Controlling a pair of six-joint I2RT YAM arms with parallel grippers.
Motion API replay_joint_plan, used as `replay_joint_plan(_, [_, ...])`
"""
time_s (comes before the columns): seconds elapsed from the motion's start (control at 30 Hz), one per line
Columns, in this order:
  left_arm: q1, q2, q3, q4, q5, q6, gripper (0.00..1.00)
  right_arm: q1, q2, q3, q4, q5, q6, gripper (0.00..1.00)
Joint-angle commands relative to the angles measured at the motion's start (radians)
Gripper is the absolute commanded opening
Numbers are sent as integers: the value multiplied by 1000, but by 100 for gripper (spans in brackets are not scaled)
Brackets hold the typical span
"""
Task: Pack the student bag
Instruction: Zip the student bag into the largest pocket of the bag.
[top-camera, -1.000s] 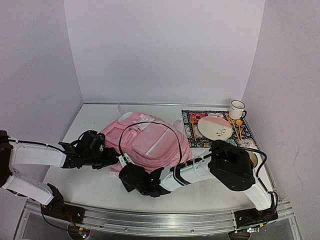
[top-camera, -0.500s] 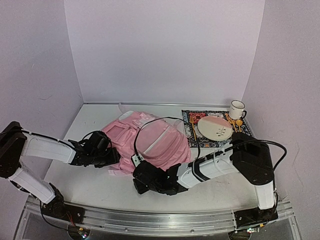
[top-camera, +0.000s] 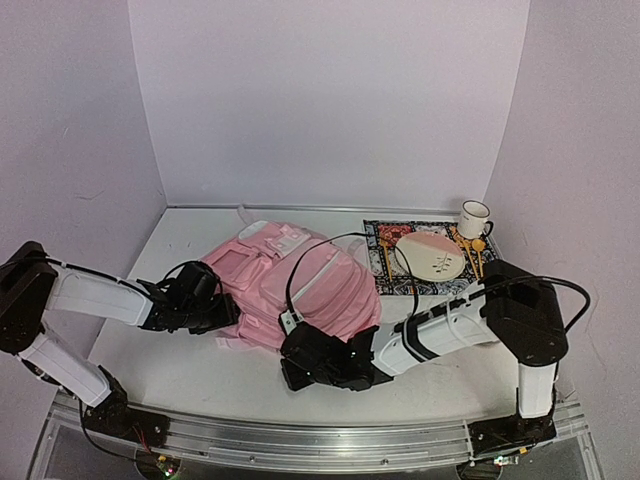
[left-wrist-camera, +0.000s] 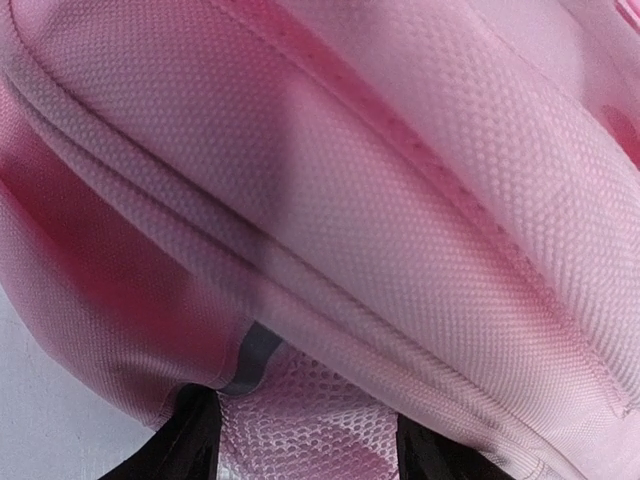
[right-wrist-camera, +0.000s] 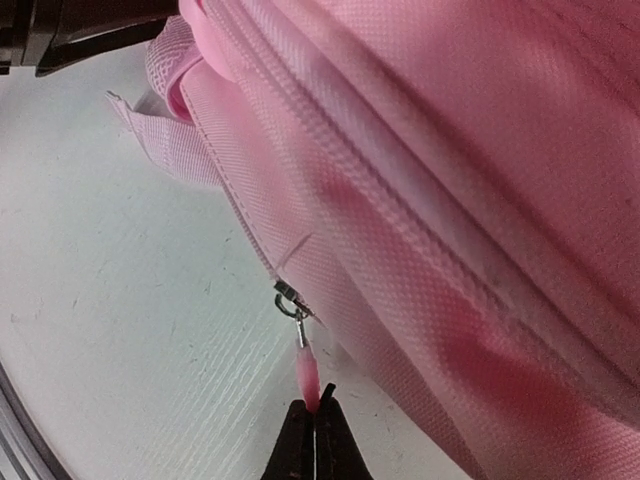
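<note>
The student bag, a soft pink backpack, lies flat in the middle of the table. My left gripper is at its left edge. In the left wrist view pink fabric fills the frame, and pink mesh sits between the dark fingers of that gripper. My right gripper is at the bag's near edge. In the right wrist view this gripper is shut on the pink zipper pull, which hangs from a metal slider on the bag's seam.
A patterned placemat at the back right carries a pale plate, orange utensils and a white cup. Lilac walls enclose the back and both sides. The right arm stretches across the near right of the table.
My right gripper has moved right along the bag's near edge with the zipper pull. The bag has shifted and spread flatter. The left arm shifted slightly right, still on the bag.
</note>
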Motion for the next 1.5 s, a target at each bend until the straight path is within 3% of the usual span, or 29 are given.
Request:
replay_joint_plan(0.0, [2, 4, -46, -3, 57, -7, 61, 9, 53, 3, -36, 52, 52, 1])
replay_joint_plan(0.43, [-15, -10, -69, 0, 62, -22, 61, 8, 98, -30, 169, 38, 61, 39])
replay_joint_plan(0.6, [-17, -11, -67, 1, 66, -29, 61, 8, 113, -7, 167, 74, 60, 43])
replay_joint_plan(0.73, [-19, -12, -65, 1, 68, -34, 61, 8, 136, 55, 29, 173, 126, 42])
replay_joint_plan(1.0, [-20, -13, -71, 1, 57, -44, 61, 9, 190, 110, -87, 245, 202, 37])
replay_joint_plan(1.07, [-20, -9, -70, 0, 48, -48, 61, 8, 195, 116, -109, 254, 208, 31])
replay_joint_plan(1.27, [-18, 12, -45, -29, -7, -54, 61, 9, 127, 64, -124, 227, 193, 2])
replay_joint_plan(1.47, [0, 45, -4, -96, -101, -37, 60, 9, 2, -30, -121, 153, 119, 0])
